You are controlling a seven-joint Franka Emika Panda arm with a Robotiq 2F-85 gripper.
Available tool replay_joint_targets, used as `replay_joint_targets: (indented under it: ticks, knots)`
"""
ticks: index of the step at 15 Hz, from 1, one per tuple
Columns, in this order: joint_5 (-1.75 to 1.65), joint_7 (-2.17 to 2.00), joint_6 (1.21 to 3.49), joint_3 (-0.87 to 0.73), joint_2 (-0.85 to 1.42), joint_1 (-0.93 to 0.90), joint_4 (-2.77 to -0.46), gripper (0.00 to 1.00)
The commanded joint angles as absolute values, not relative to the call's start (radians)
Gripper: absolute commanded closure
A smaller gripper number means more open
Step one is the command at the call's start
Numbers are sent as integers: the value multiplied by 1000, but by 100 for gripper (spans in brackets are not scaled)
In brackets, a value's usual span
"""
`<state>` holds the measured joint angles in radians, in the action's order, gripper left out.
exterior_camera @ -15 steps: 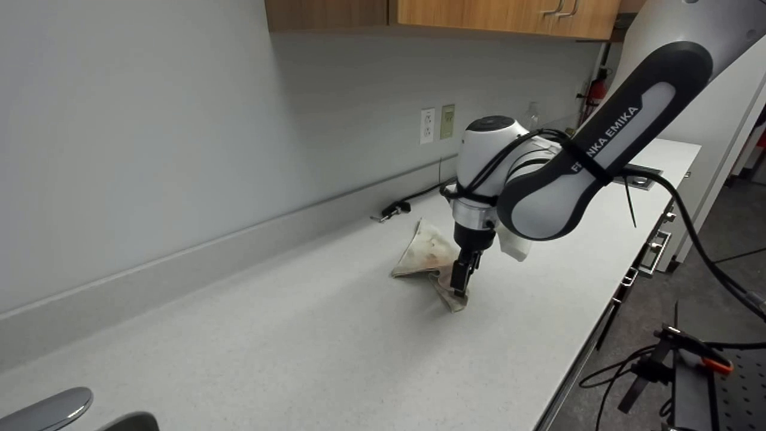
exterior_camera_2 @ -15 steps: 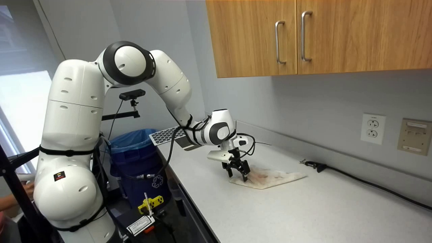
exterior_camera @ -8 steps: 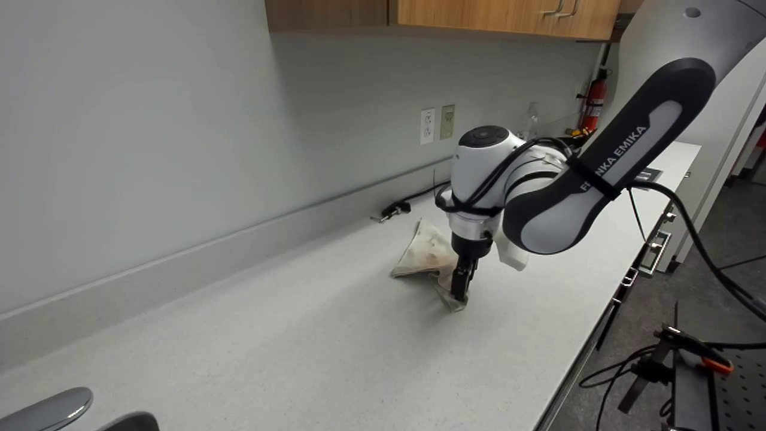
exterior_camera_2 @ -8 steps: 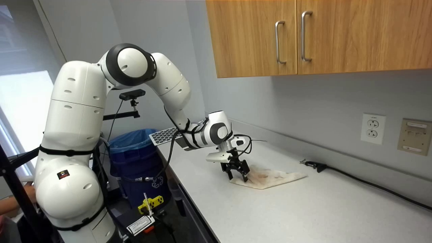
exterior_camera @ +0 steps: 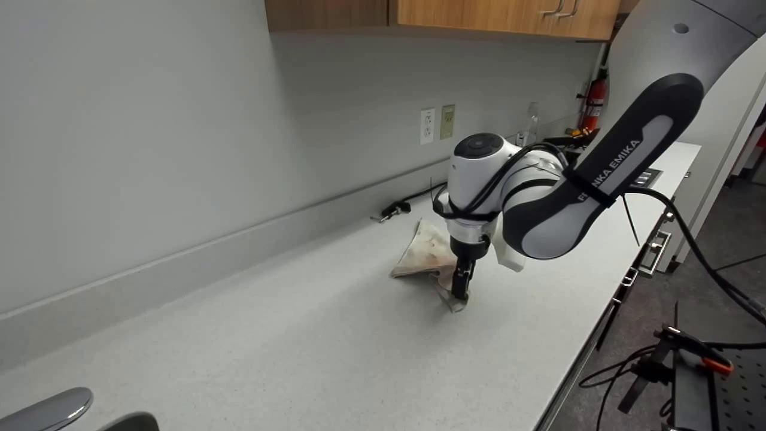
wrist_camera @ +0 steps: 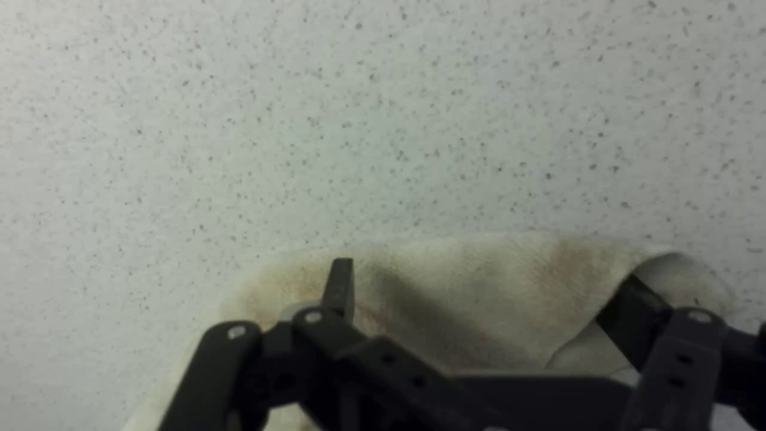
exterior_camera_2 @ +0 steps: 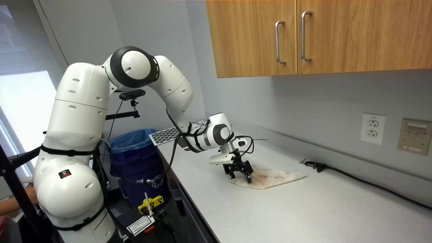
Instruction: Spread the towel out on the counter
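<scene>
Honestly, I worried that my tool (wrist_camera: pixel 486 281), its fingers (wrist_camera: pixel 631 320) wide apart and holding nothing, could upon closing pinch two layers and bunch the rumpled towel (exterior_camera_2: pixel 275 179), which lay under it on the desk (exterior_camera_2: pixel 297 212), because one fingertip stood at a curled edge.

Wood cabinet (exterior_camera_2: pixel 354 37), metal handles (exterior_camera_2: pixel 303 37), on grey wall (exterior_camera_2: pixel 320 101); below it, white outlet (exterior_camera_2: pixel 373 129) next to beige wall plate (exterior_camera_2: pixel 415 136). Black cable (exterior_camera_2: pixel 368 184) lies near the wall's foot. Blue recycling bin (exterior_camera_2: pixel 135 165) with light blue liner (exterior_camera_2: pixel 131 141), yellow block (exterior_camera_2: pixel 155 201) in front; in an exterior view, red fire extinguisher (exterior_camera: pixel 596 96), clear bottle (exterior_camera: pixel 532 123).
</scene>
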<state>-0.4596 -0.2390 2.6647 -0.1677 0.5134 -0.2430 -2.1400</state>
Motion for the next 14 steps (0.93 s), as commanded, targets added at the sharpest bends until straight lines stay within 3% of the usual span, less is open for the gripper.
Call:
replay_joint_targets:
  ticks: [1, 3, 12, 14]
  knots:
    - [-496, -271, 2640, -193, 534, -269, -2108, 26]
    - [-495, -270, 2632, -194, 537, -269, -2102, 29]
    - [-500, -274, 2580, -193, 532, -265, -2079, 97]
    - [-501, -275, 2573, -195, 530, -264, -2079, 100]
